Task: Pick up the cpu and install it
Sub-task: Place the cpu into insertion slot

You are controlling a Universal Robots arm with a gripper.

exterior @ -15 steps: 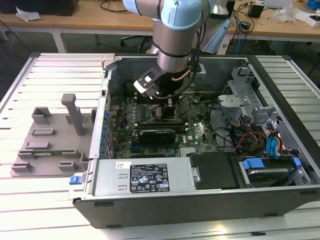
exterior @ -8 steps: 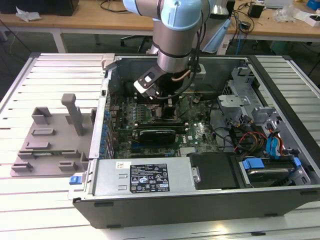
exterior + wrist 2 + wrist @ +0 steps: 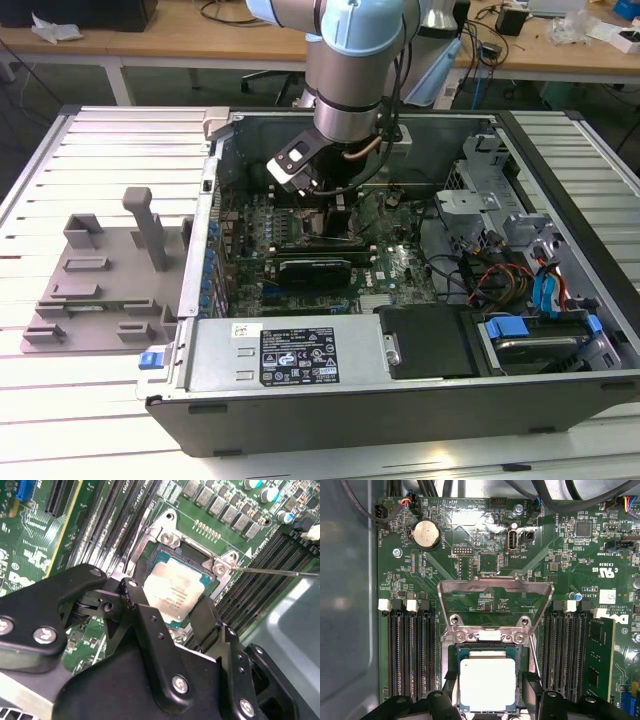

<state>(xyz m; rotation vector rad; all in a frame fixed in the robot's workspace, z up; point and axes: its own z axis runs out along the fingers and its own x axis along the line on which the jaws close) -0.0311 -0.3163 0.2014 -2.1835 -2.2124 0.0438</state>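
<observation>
Still part open, the gripper is around the cpu but not gripping it, one black finger on either side and the silvery top left bare between them. The cpu sits square over the socket, inside its metal frame. Whether it already rests flat on the contacts cannot be told from either wrist view. The hinged load plate stands swung open beyond the socket, and the thin lever juts out to one side, so neither appears to block the chip. Memory slots flank the socket on both sides of the motherboard, close to the fingers. In the exterior view the arm reaches down into the open computer case. This looks like the seating step, and doing it well probably means keeping the cpu flat and level, its edges parallel to the frame, and moving straight down without any sideways drag. The contacts beneath are likely delicate, so a tilted corner or a hard press could bend them. The chip should settle by its own fit.
</observation>
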